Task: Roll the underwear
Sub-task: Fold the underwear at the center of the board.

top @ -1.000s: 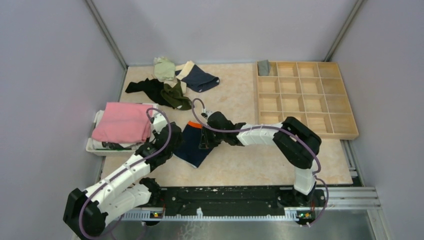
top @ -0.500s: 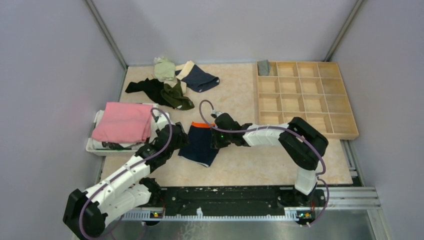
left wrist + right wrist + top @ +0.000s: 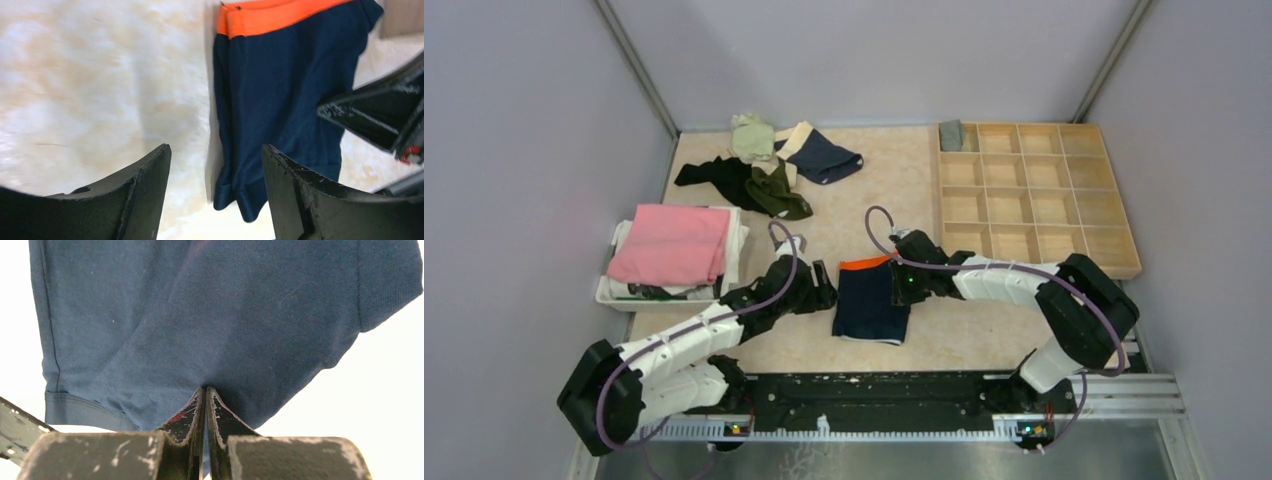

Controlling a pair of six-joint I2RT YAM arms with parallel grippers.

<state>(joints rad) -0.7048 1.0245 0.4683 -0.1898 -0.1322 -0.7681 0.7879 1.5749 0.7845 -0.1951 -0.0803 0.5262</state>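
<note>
Navy boxers [image 3: 870, 302] with an orange waistband lie flat on the bench [image 3: 894, 190] just below the middle of the top view, waistband toward the top. Right fingers [image 3: 205, 396] are pinched together on the fabric at its right side. Left fingers [image 3: 824, 295] stand wide apart, holding nothing, just left of the boxers. More underwear [image 3: 769, 165] lies heaped at upper left, a pink cloth [image 3: 669, 243] at left, a wooden tray [image 3: 1024, 205] at upper right.

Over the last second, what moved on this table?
The right gripper, shut on the navy cloth briefs with an orange waistband, dragged them rightward, toward the wooden compartment tray. The left gripper, open, followed beside them. The garment pile, folded pink cloth and tray stayed put.
</note>
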